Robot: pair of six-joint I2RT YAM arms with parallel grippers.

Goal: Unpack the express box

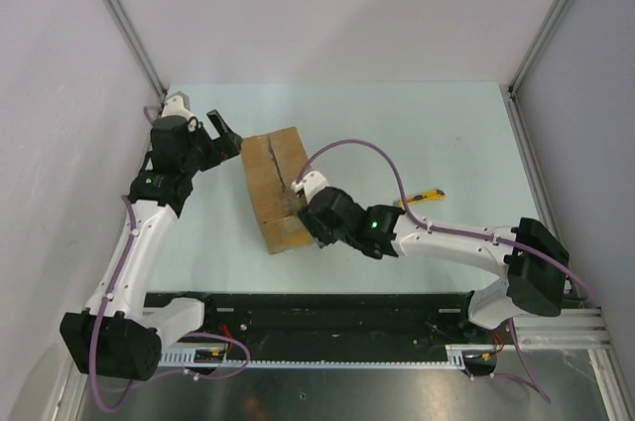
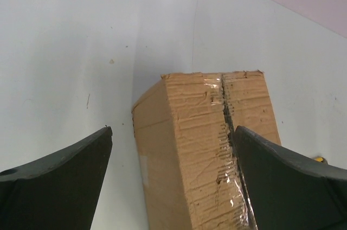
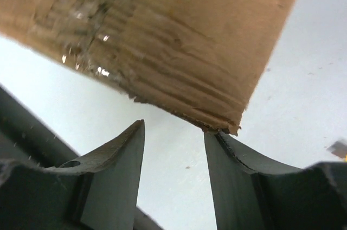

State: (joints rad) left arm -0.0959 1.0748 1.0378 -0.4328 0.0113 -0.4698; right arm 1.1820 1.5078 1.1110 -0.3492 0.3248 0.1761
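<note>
Just past R hand [image 3: 173, 129] tips, express box [image 3: 162, 29] corner

The left arm [image 1: 139, 232] went up from the lower left of the frame and bent at the upper left. The left gripper [image 1: 230, 136] pointed right, toward the middle, and its jaws stood wide apart. The right arm [image 1: 446, 237] lay low, reaching from the lower right to the middle. The right gripper [image 1: 303, 208] was partly spread, with a gap between its fingers [image 3: 116, 181].
</note>
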